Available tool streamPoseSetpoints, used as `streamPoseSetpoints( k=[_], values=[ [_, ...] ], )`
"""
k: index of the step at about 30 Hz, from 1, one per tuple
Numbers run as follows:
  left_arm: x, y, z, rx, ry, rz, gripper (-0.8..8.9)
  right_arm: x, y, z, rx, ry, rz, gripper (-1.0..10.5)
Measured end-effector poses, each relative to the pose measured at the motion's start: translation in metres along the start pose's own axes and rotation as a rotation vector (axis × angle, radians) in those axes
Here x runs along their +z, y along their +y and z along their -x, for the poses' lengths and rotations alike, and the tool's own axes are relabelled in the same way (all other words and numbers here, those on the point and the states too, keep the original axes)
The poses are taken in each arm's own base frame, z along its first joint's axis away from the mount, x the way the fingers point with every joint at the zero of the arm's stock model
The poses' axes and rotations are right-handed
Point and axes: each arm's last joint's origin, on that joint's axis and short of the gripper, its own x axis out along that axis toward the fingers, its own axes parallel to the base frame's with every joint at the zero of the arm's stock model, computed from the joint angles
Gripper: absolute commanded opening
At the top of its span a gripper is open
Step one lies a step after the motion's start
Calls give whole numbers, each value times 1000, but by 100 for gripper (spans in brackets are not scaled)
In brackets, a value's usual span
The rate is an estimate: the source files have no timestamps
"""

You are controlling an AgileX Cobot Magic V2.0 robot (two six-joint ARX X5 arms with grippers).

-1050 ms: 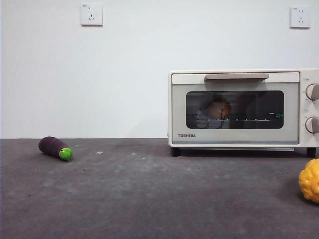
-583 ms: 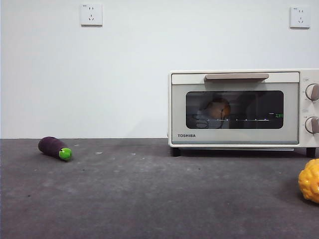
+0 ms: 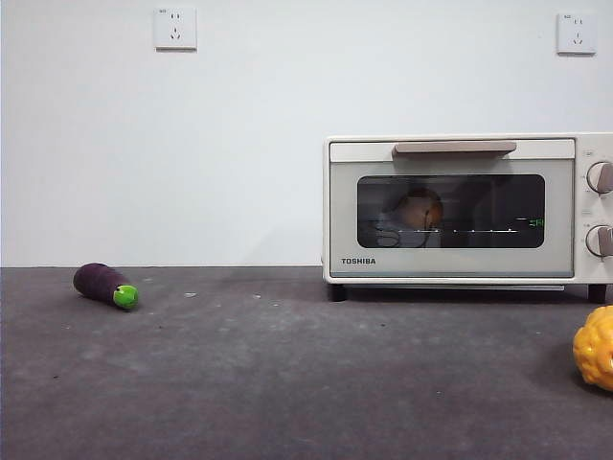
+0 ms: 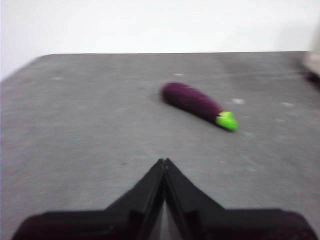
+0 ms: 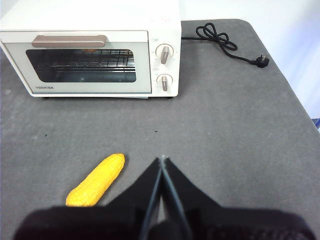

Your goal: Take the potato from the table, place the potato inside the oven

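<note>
The potato (image 3: 420,209) already sits inside the oven (image 3: 460,206), behind its shut door at the table's (image 3: 287,374) back edge, an orange shape through the glass. Both the left gripper (image 4: 164,162) and the right gripper (image 5: 162,160) hang clear with jaws pressed together, empty; the right is nearer the oven.

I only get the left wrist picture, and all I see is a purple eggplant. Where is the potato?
Observer: The front view shows the potato inside the oven, behind the dark glass.
Operator: Is the oven open?
Observer: No, its door is closed in both the front and right wrist views.
Operator: What's the other arm near?
Observer: The right hand, jaws shut, hangs above the table beside a yellow corn cob lying in front of the oven.
</note>
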Motion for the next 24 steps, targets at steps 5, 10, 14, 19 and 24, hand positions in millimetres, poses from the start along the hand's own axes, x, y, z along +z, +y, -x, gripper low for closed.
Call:
streamPoseSetpoints(
  k=[5, 10, 14, 19, 24],
  values=[
    [0, -1, 0, -36, 2, -1, -4, 0, 0, 0, 0, 0, 0, 2],
    [0, -1, 0, -36, 2, 0, -3, 0, 0, 0, 0, 0, 0, 2],
    [0, -2, 0, -43, 1, 7, -3, 0, 0, 0, 0, 0, 0, 2],
    [0, -2, 0, -43, 1, 7, -3, 0, 0, 0, 0, 0, 0, 1],
    [0, -2, 0, -43, 1, 7, -3, 0, 0, 0, 0, 0, 0, 2]
  ],
)
